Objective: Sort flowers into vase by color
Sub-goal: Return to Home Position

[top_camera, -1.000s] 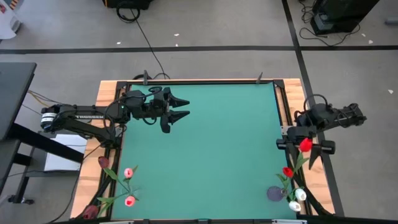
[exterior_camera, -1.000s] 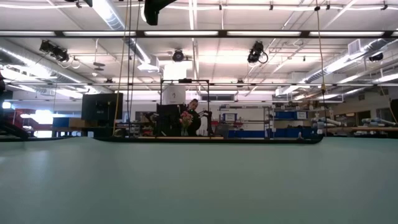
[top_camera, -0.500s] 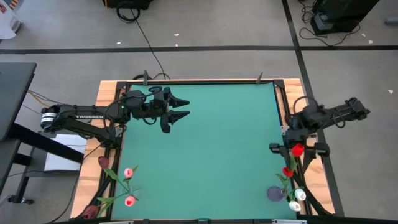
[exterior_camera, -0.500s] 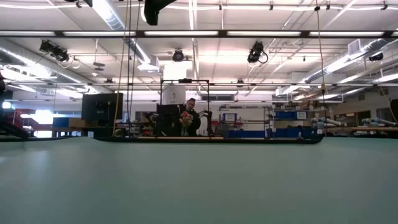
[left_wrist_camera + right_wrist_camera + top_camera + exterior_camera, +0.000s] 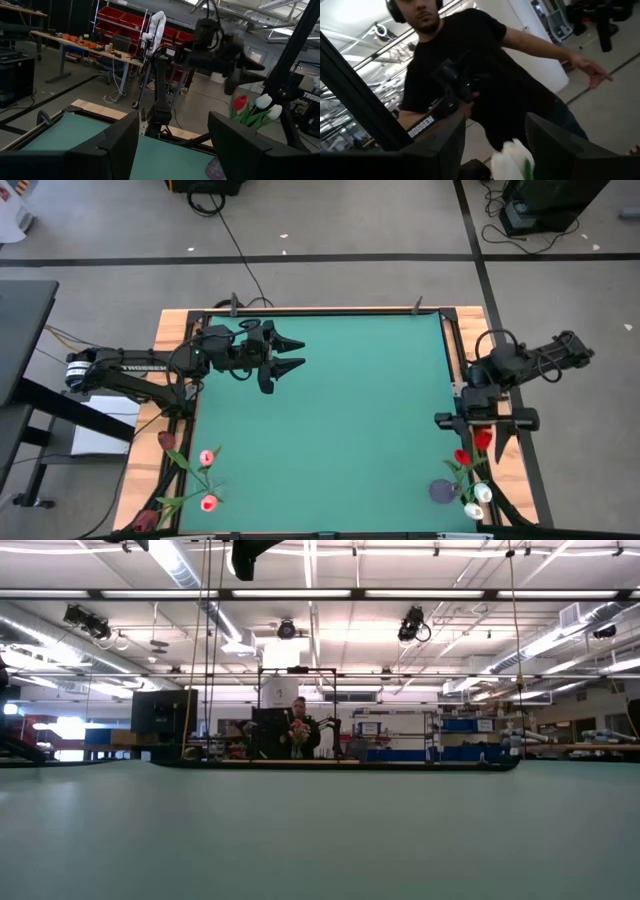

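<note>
Green counter (image 5: 360, 440), sorting done, we judge: near the violet vase (image 5: 440, 491) of flowers (image 5: 462, 457) our right gripper (image 5: 485, 421), fingers spread, must head home; left gripper (image 5: 300, 353) idles well apart, spread too.

Red, white flowers (image 5: 462, 457); green table (image 5: 350, 430)

Flowers (image 5: 208, 502) at the table (image 5: 350, 430) edge, left — others (image 5: 480, 493) in vase (image 5: 441, 491), right.

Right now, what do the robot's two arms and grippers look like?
Both arms are near-black, built of jointed tubular links. The left arm bears white TROSSEN lettering along one link. The left gripper has two tapering, pointed black fingers; the right gripper shows a wide black crossbar carrying its fingers. A thin black cable loops above the right arm.
</note>
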You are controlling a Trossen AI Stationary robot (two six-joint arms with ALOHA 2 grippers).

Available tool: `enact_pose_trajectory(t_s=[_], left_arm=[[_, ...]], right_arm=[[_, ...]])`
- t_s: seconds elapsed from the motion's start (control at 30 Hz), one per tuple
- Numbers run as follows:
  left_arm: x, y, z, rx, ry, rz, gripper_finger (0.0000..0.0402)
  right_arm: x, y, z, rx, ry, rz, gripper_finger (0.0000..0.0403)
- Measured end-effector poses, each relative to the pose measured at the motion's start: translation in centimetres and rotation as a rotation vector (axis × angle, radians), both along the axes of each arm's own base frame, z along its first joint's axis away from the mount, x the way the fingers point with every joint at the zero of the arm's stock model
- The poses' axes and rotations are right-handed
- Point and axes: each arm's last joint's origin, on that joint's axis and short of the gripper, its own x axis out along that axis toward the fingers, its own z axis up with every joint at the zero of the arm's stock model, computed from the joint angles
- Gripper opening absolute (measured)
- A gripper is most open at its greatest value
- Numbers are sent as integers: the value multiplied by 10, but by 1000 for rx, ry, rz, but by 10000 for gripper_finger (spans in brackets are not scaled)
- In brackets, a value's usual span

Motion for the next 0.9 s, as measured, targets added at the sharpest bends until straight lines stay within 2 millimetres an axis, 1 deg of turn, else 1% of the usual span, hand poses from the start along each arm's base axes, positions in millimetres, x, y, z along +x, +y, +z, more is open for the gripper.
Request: enact_pose_trajectory(t_s=[0.13, 0.23, 0.37, 0.5, 0.63, 0.77, 0.83, 0.9], left_arm=[[0, 0, 0, 0, 0, 0, 243], [0, 0, 0, 0, 0, 0, 243], [0, 0, 0, 0, 0, 0, 243], [0, 0, 0, 0, 0, 0, 243], [0, 0, 0, 0, 0, 0, 243], [0, 0, 0, 0, 0, 0, 243], [0, 0, 0, 0, 0, 0, 243], [0, 0, 0, 0, 0, 0, 243]], right_arm=[[10, 10, 14, -4, -8, 39, 213], [16, 13, 24, -10, -57, 47, 213], [26, 9, 34, -12, -108, -21, 213], [37, -3, 39, -10, -149, -202, 213], [50, -16, 36, -47, -208, -414, 213], [64, -32, 33, -84, -235, -670, 213], [67, -41, 33, -105, -252, -750, 208], [65, -50, 34, -132, -295, -805, 191]])
